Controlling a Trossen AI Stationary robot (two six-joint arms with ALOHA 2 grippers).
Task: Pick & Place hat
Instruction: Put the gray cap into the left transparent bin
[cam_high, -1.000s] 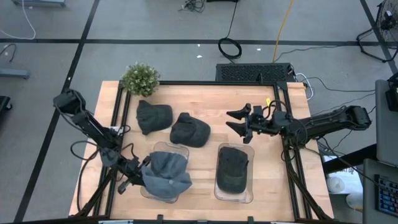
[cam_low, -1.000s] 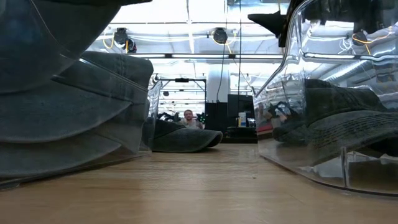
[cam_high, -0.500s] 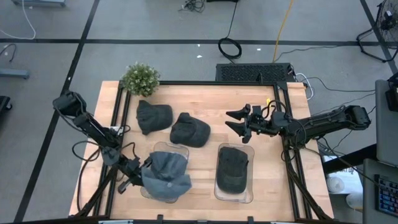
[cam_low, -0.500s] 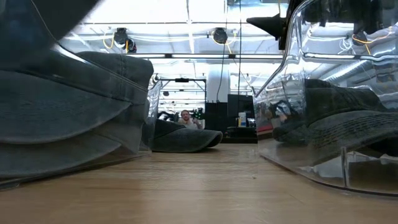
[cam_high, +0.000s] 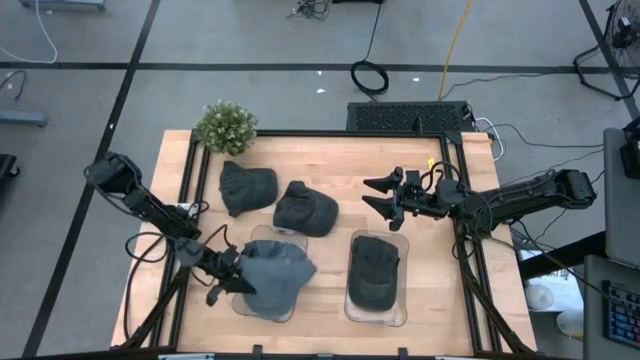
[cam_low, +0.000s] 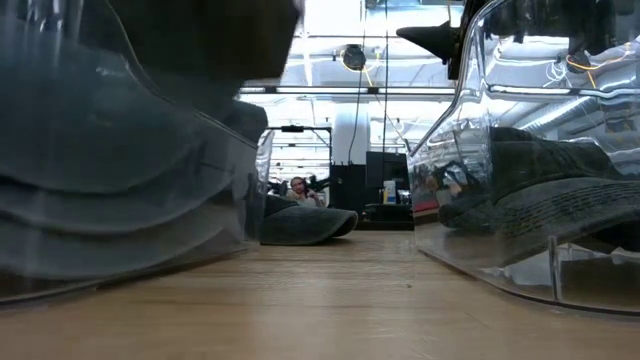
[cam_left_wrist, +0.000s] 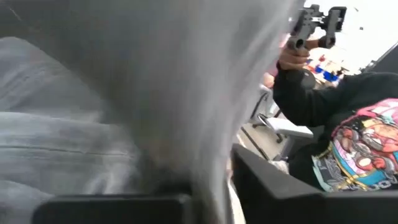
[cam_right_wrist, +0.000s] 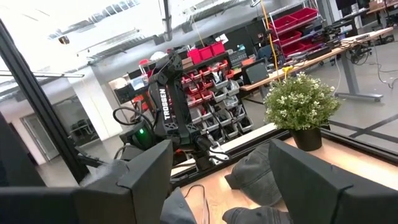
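A grey-blue denim hat (cam_high: 275, 277) lies over a clear tray (cam_high: 262, 237) near the table's front left; it fills the left of the low view (cam_low: 110, 170) and is a blur in the left wrist view (cam_left_wrist: 124, 93). My left gripper (cam_high: 228, 279) is shut on its left side. My right gripper (cam_high: 378, 197) hangs open in the air beyond the right clear tray (cam_high: 352, 312), which holds a dark hat (cam_high: 375, 270). Its fingers frame the right wrist view (cam_right_wrist: 221, 186). My left gripper holds the grey-blue hat by its left edge (cam_high: 243, 277), pinched between the two fingers, coming roughly level from the table's left. The cloth spreads away from the fingers over the clear tray. Blur in the wrist view hides how many layers it holds.
Two more dark hats (cam_high: 247, 187) (cam_high: 305, 208) lie on the wood beyond the trays, one showing in the low view (cam_low: 300, 225). A potted plant (cam_high: 226, 127) stands at the far left corner. A person (cam_left_wrist: 336, 124) is in the room beyond the table.
My left gripper has moved a little toward the table's right with the grey-blue hat. The hat has shifted toward the far right over its tray and changed shape, its right side bunching out. The right arm has kept still.
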